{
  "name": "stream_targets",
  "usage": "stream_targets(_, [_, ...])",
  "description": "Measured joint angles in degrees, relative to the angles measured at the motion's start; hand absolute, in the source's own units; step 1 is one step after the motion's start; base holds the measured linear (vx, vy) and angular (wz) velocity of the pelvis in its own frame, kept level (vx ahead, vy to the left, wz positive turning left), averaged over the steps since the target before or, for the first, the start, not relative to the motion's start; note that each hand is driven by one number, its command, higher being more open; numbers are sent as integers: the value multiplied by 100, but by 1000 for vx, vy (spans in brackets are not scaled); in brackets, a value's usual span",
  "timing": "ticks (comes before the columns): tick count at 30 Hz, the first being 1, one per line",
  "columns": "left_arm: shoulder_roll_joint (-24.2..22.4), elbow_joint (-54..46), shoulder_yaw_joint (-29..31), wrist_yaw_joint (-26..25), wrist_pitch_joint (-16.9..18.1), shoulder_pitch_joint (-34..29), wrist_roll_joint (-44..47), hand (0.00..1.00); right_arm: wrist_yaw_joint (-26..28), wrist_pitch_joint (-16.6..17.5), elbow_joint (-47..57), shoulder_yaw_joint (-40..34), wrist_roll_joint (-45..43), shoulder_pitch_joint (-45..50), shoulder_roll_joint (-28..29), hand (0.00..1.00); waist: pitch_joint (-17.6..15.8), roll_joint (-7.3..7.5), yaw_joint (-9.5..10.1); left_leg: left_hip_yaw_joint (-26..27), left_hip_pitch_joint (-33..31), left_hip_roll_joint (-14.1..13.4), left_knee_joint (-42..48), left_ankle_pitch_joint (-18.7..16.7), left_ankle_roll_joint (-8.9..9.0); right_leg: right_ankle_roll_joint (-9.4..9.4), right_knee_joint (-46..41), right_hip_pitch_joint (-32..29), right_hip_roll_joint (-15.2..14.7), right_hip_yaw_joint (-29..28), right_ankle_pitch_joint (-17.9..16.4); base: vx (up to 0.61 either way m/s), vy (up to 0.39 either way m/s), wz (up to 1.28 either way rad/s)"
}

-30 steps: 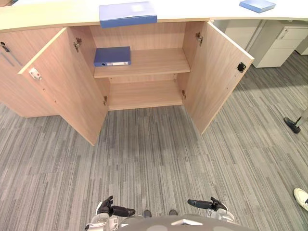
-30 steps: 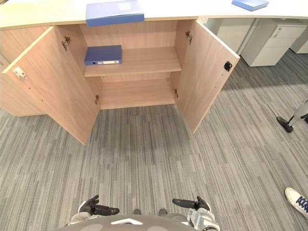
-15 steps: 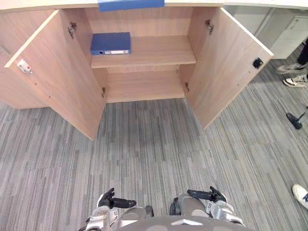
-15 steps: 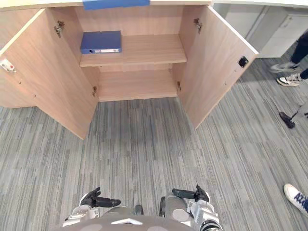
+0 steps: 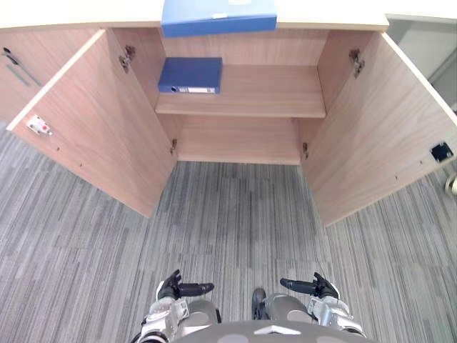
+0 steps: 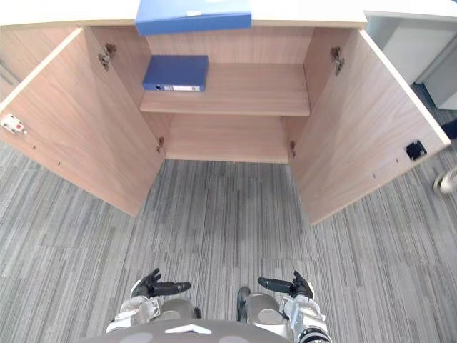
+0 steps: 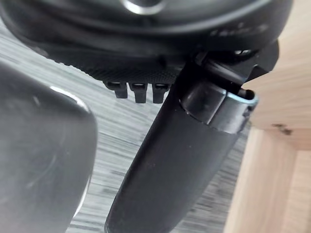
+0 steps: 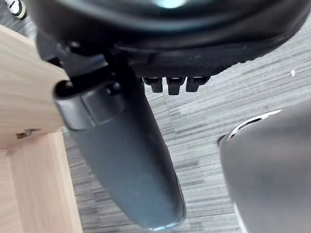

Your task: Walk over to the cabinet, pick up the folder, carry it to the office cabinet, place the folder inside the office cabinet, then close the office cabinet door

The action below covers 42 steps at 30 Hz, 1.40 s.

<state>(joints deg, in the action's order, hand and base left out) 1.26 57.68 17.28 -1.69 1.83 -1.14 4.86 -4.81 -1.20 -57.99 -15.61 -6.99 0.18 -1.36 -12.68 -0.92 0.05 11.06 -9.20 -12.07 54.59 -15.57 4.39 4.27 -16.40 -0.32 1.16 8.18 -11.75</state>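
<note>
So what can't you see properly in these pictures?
Folder on top: left eye view, the top edge cuts off its far end.
Folder on the shelf: left eye view, spine label too small to read.
Bottom shelf: left eye view, its back hides under the upper shelf.
Shoe: right eye view, the right edge cuts it off.

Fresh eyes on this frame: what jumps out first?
The wooden cabinet straight ahead stands with both doors swung wide open, and a blue folder lies flat at the left end of its upper shelf. A second blue folder lies on the countertop above, at the front edge. The left hand and right hand hang low over the grey carpet, open and empty.
</note>
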Motion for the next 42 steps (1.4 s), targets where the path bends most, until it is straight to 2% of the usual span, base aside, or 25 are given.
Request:
stream_targets(3, [-49,-28,12,-3,13,58,34,100,-55,-14,96,90,-35,7,42,100,-12,-2,64,341,-508,-237,-585,-103,-5,-57,294,387,-41,-204,-66,242,41,-36])
stream_targets(5, [-39,-31,-1,25,15,113,31,100,-81,-16,110,39,-54,18,87,100,-22,42,141,428,-612,-96,-1514,-129,-15,-99,444,588,-185,-270,-87,266,130,-38])
stream_targets(6, [-28,-34,-5,36,16,142,30,100,-87,-16,126,21,-61,57,114,100,-24,89,170,404,-645,75,-2230,-19,-14,-231,539,727,-323,-310,-164,358,239,-25])
stream_targets(7, [-45,-24,-15,17,18,143,32,100,-88,-21,127,4,-61,101,114,100,45,87,173,310,-696,232,-2931,324,-46,-412,630,814,-418,-366,-270,304,210,-24])
stream_targets(8, [-46,-11,-19,10,13,138,33,100,-91,-23,118,3,-60,112,109,100,71,77,184,259,-703,277,-3032,713,-145,-494,655,854,-458,-403,-324,418,304,-23])
stream_targets(9, [2,-3,-15,4,7,92,33,100,-94,-32,94,6,-60,143,161,100,209,168,192,326,-682,455,-3037,764,-306,-581,670,860,-637,-503,-385,387,272,-19])
stream_targets(11, [60,-1,-14,-31,6,77,43,100,-80,-50,94,-12,-53,202,230,100,304,304,207,499,-584,600,-2989,541,-420,-586,423,787,-844,-601,-382,438,300,-23])
stream_targets(12, [75,6,-12,-46,-4,48,101,100,-77,-70,97,-17,-39,212,277,100,338,360,283,694,-365,635,-2945,478,-485,-596,-138,634,-949,-742,-379,414,270,-50])
stream_targets(15, [81,6,-113,-59,-3,-20,159,100,-38,-48,217,37,15,161,314,100,353,352,265,813,406,754,-3226,214,-634,-950,-2728,-299,-1108,-882,83,379,258,-33])
stream_targets(17, [72,13,-126,-56,-4,-2,189,100,-22,25,311,108,20,156,355,100,382,392,231,807,860,819,-3494,125,-635,-878,-3766,-932,-1139,-780,-179,383,149,1])
stream_targets(18, [71,48,-126,-56,-2,6,192,100,-18,27,317,109,21,151,357,100,387,399,230,807,1028,823,-3630,125,-634,-808,-3806,-1041,-1127,-688,-263,346,11,6])
stream_targets(21, [44,170,-116,-58,5,21,236,100,-18,70,326,107,24,94,350,100,417,338,124,749,1616,720,-4141,142,-581,-676,-3009,-1442,-979,-151,-519,331,-76,16])
stream_targets(22, [26,250,-118,-61,3,31,236,100,-15,88,326,106,25,52,329,100,431,279,60,689,1755,639,-4311,136,-404,-670,-2389,-1605,-867,-49,-510,303,-120,20])
stream_targets(23, [26,285,-118,-61,-2,36,237,100,-9,94,325,106,25,35,324,100,438,264,42,668,1809,612,-4390,148,-355,-670,-2044,-1693,-806,-38,-464,505,-226,29])
stream_targets(24, [42,333,-122,-64,-6,32,235,100,-5,99,305,109,25,40,325,100,453,276,0,571,1895,606,-4527,181,-231,-660,-1121,-1715,-709,-89,-55,439,-201,37])
stream_targets(25, [42,429,-108,-70,-9,46,234,100,33,58,225,77,40,21,246,100,428,208,-44,390,2025,558,-4623,158,-120,-423,-872,-1577,-615,-9,571,445,-210,31])
stream_targets(28, [-227,444,13,-61,8,95,218,100,-1,-38,34,-132,36,-25,13,100,437,-102,-44,207,2053,317,-4570,449,104,-271,-880,-1343,-496,244,269,408,-266,32])
stream_targets(29, [-243,451,30,-65,1,126,218,100,-9,-38,-13,-121,41,-21,-13,100,421,-122,-52,189,2023,268,-4434,480,135,-252,-826,-1230,-488,320,237,282,-232,57])
stream_targets(31, [-324,343,193,-37,5,256,211,100,-28,-80,-51,-36,34,89,-24,100,331,-22,-37,-79,1292,-42,-2519,500,268,-215,-426,-617,-445,540,86,215,-227,57])
stream_targets(33, [-393,194,219,-46,28,249,207,100,-48,-81,-74,64,21,89,-30,100,328,-13,6,24,781,-266,-1517,284,245,-185,-213,-260,-369,583,71,131,-139,5])
stream_targets(34, [-397,186,217,-47,26,253,204,100,-49,-76,-71,94,16,88,-29,100,349,0,10,160,641,-241,-1602,164,189,-184,-92,-117,-352,562,68,122,-39,-18])
stream_targets(37, [-489,93,209,-41,22,271,198,100,-47,-76,-38,116,14,64,0,100,369,-19,42,236,380,-40,-2505,104,102,-256,21,34,-357,399,51,132,81,-29])
stream_targets(39, [-514,108,195,-39,21,277,197,100,-48,-79,-37,114,15,74,2,100,406,-46,60,195,389,120,-3370,382,2,-370,10,49,-350,253,22,180,167,-41])
stream_targets(40, [-516,127,189,-35,3,274,197,100,-59,-91,-56,113,15,76,46,100,478,10,84,237,495,237,-3589,650,-132,-477,-9,48,-398,99,-4,255,215,-41])
stream_targets(42, [-470,140,187,-51,11,248,171,100,-50,-91,-47,112,18,177,112,100,582,185,84,374,678,396,-3864,683,-186,-587,195,136,-522,-1,56,227,188,-29])
